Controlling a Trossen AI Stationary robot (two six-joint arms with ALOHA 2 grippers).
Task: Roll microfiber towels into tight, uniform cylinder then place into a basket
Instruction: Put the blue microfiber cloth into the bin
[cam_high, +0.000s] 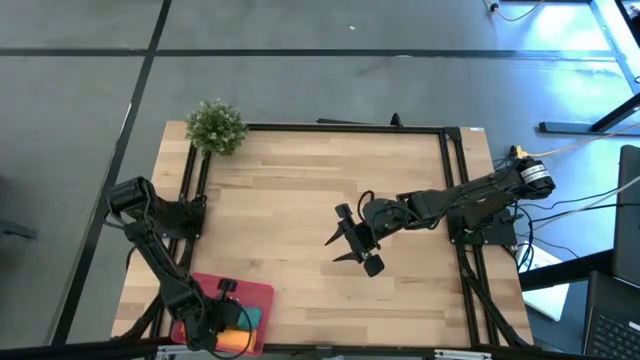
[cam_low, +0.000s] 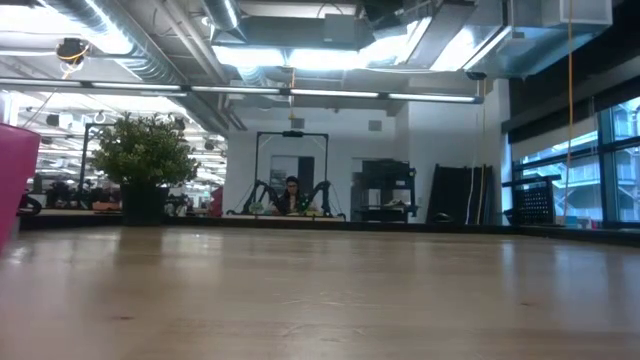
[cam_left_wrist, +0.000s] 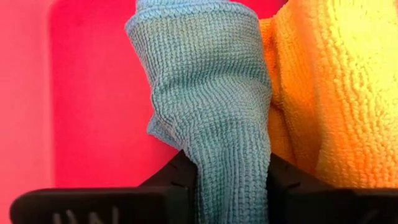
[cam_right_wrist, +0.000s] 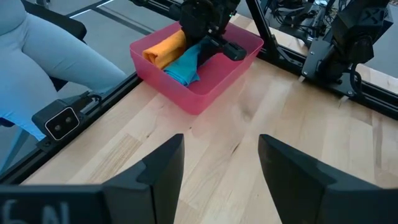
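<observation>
The pink-red basket (cam_high: 258, 292) stands at the table's near left corner, and its wall (cam_low: 15, 180) shows in the low view. Inside lie the orange towel (cam_right_wrist: 165, 48) and the teal towel (cam_right_wrist: 183, 67), side by side and touching. My left gripper (cam_left_wrist: 231, 186) reaches down into the basket (cam_left_wrist: 93, 93), shut on the teal towel (cam_left_wrist: 205, 93), with the orange towel (cam_left_wrist: 329, 81) right beside it. My right gripper (cam_high: 337, 250) hovers open above the middle of the table, nothing between its fingers (cam_right_wrist: 161, 174). My left gripper has the near end of the teal towel's roll (cam_left_wrist: 231, 168) between its two fingers, which come steeply from above. The roll fills the gap and touches both fingers. The rest of the roll lies on the basket's floor against the orange towel.
A small green potted plant (cam_high: 215, 127) stands at the far left corner. Black frame rails (cam_high: 455, 180) run along the table's edges. A person's light grey sleeve or leg (cam_right_wrist: 43, 50) shows just beyond the basket's corner of the table. Bare wood (cam_high: 300, 200) lies between the arms.
</observation>
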